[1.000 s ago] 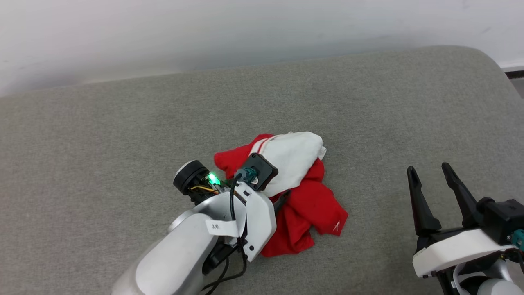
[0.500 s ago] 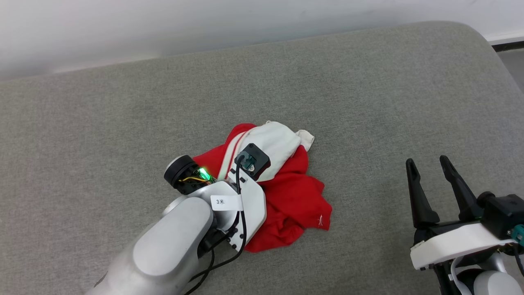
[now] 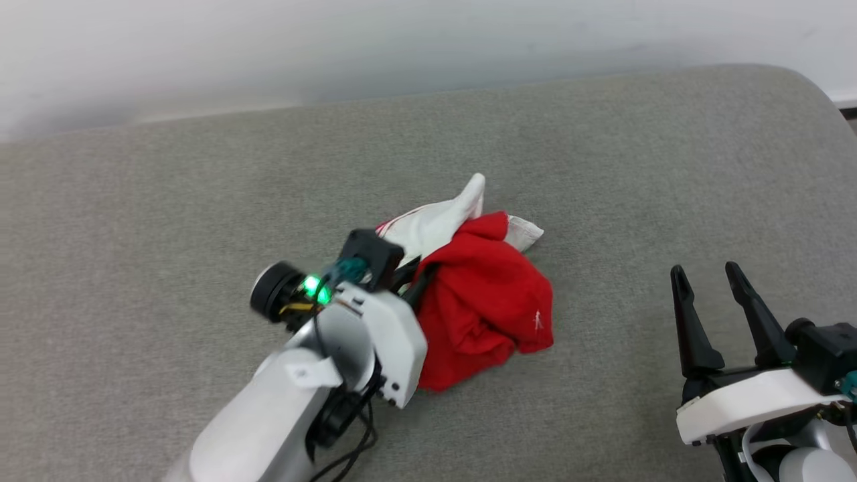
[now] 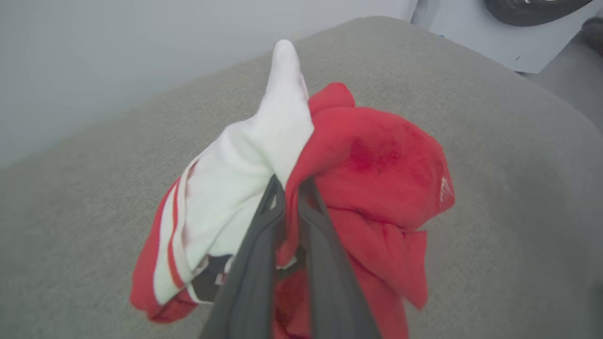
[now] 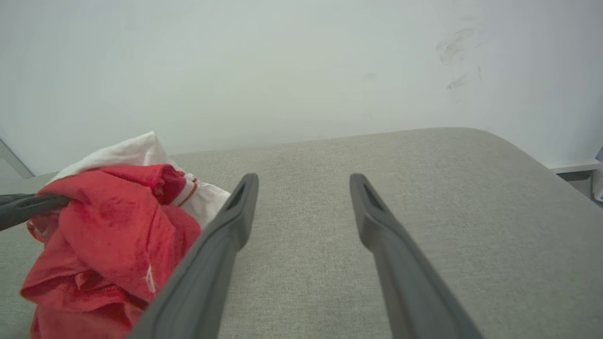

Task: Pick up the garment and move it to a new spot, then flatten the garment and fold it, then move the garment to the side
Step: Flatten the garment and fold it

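Note:
The garment (image 3: 485, 301) is a crumpled red jersey with a white sleeve sticking up, bunched at the middle of the grey cushioned surface (image 3: 602, 167). My left gripper (image 3: 416, 276) is shut on the garment, its dark fingers pinching red and white cloth (image 4: 330, 155) between them, and the bundle looks partly lifted. My right gripper (image 3: 706, 281) stands open at the lower right, well clear of the cloth, with nothing between its fingers (image 5: 226, 226). The garment (image 5: 108, 216) lies to its left in the right wrist view.
A pale wall (image 3: 402, 47) runs along the far edge of the surface. The surface's rounded right corner (image 3: 803, 87) drops off to the floor. Bare grey cushion lies around the garment on all sides.
My left gripper closed on the garment and has pulled it up, so the cloth bunched and the white sleeve now points upward. The right gripper kept its place. The head camera shifted slightly.

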`<state>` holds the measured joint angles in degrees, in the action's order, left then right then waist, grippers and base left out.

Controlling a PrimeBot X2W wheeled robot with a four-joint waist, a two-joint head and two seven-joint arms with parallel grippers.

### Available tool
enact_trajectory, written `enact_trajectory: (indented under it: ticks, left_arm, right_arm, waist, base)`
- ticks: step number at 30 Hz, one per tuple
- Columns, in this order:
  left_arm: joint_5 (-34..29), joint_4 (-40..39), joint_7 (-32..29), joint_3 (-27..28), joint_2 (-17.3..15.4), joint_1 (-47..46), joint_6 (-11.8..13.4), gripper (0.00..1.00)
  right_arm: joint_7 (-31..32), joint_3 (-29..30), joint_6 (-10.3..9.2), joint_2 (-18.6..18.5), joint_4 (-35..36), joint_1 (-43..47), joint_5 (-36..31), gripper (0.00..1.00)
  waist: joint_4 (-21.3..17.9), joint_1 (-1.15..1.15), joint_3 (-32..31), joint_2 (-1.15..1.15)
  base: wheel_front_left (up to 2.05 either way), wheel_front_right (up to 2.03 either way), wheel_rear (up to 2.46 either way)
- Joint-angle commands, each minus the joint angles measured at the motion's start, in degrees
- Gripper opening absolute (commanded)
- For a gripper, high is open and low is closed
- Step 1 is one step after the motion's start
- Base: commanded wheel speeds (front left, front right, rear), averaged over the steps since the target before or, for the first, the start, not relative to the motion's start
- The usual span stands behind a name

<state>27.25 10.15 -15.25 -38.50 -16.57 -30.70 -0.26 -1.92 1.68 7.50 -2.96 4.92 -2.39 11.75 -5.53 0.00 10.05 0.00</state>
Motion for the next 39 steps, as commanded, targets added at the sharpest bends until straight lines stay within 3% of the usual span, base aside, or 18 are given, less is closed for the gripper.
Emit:
enact_trajectory:
  ticks: [1,9,14,18,19,20,21,34,38,39]
  left_arm:
    - [0.6,-1.9,1.2,1.0,-0.7,2.9,1.7,0.00]
    - [5.8,-7.8,4.2,7.8,-3.9,18.6,10.8,0.00]
    - [9.7,-6.3,4.4,10.5,-4.3,26.6,13.5,0.00]
    - [11.8,-4.4,4.6,10.9,-3.8,29.9,13.7,0.00]
    - [12.2,-4.0,4.6,10.8,-3.6,30.3,13.4,0.08]
    - [12.3,-3.8,4.7,10.5,-3.5,30.5,13.0,0.45]
    - [11.9,-3.7,5.2,10.4,-3.5,30.3,13.0,1.00]
    - [5.1,-11.2,12.1,8.7,-5.1,26.1,12.2,1.00]
    - [3.2,-14.1,10.6,7.0,-6.0,24.6,11.5,1.00]
    - [2.7,-14.7,8.0,5.6,-6.8,23.4,10.5,1.00]
  right_arm:
    - [0.2,0.2,-0.02,0.1,0.1,0.5,0.2,1.00]
    - [1.2,0.0,-0.02,0.1,1.2,1.3,-0.2,1.00]
    - [1.5,-0.4,-0.02,0.1,1.4,1.1,-0.4,1.00]
    - [1.7,-0.5,-0.02,0.1,1.5,1.1,-0.5,1.00]
    - [1.8,-0.5,-0.02,0.1,1.5,1.2,-0.5,1.00]
    - [1.8,-0.4,-0.02,0.1,1.5,1.3,-0.5,1.00]
    - [1.8,-0.3,-0.02,0.1,1.5,1.4,-0.5,1.00]
    - [3.1,0.4,-0.02,0.1,2.2,2.9,-0.8,1.00]
    - [3.3,0.8,-0.02,0.1,2.6,3.4,-0.5,1.00]
    - [3.4,0.9,-0.02,0.1,2.8,3.3,-0.4,1.00]
  waist:
    - [1.2,0.00,-1.0,0.00]
    - [3.9,0.00,-2.0,0.00]
    - [4.2,0.00,-2.1,0.00]
    - [4.1,0.00,-2.2,0.00]
    - [4.1,0.00,-2.3,0.00]
    - [4.1,0.00,-2.4,0.00]
    - [4.1,0.00,-2.6,0.00]
    - [4.1,0.00,-6.6,0.00]
    - [4.3,0.00,-7.0,0.00]
    - [4.4,0.00,-7.0,0.00]
  base:
    - [0.00,0.00,0.00]
    - [0.00,0.00,0.00]
    - [0.00,0.00,0.00]
    - [0.00,0.00,0.00]
    - [0.00,0.00,0.00]
    - [0.00,0.00,0.00]
    - [0.00,0.00,0.00]
    - [0.00,0.00,0.00]
    - [0.00,0.00,0.00]
    - [0.00,0.00,0.00]
